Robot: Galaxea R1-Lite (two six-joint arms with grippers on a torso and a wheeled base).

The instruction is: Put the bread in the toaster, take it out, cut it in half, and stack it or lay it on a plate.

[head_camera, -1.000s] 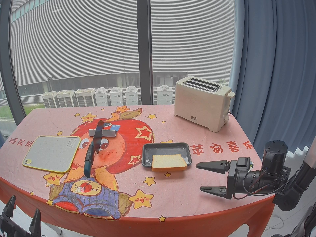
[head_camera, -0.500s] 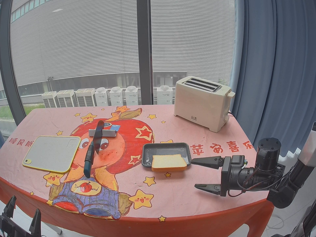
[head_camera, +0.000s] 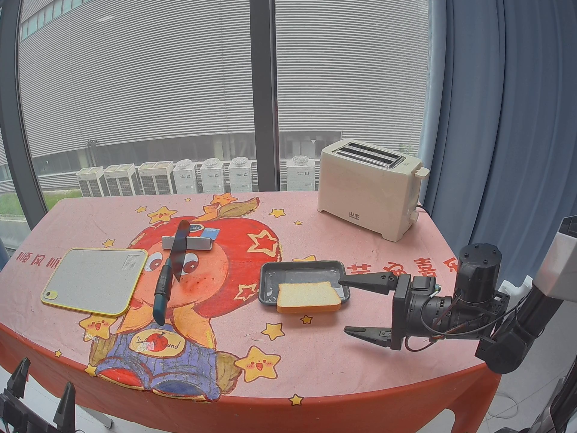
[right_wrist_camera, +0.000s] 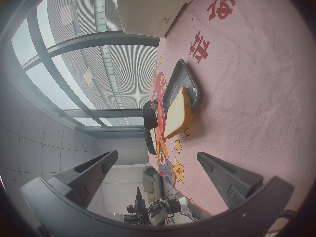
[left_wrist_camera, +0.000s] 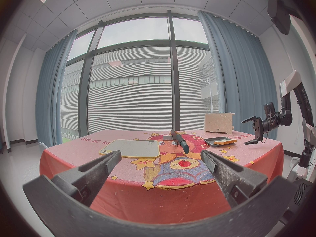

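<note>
A slice of bread [head_camera: 308, 296] leans on the near rim of a dark tray [head_camera: 300, 270] at the table's middle. The cream toaster [head_camera: 368, 186] stands at the back right with both slots empty. A teal-handled knife [head_camera: 168, 266] lies left of the tray, its blade propped on a small block. My right gripper [head_camera: 344, 307] is open just right of the bread, turned on its side and apart from it; its wrist view has the bread [right_wrist_camera: 177, 114] ahead of the open gripper [right_wrist_camera: 157, 154]. My left gripper [left_wrist_camera: 160, 154] is open just off the table's near left edge.
A yellow-rimmed cutting board [head_camera: 95, 279] lies at the left of the table. The pink printed cloth [head_camera: 336, 362] hangs over the near edge. A blue curtain [head_camera: 505, 121] hangs to the right, and a window runs behind the table.
My right gripper has moved left across the table toward the bread and tray, staying open. The bread, knife and left gripper have not moved.
</note>
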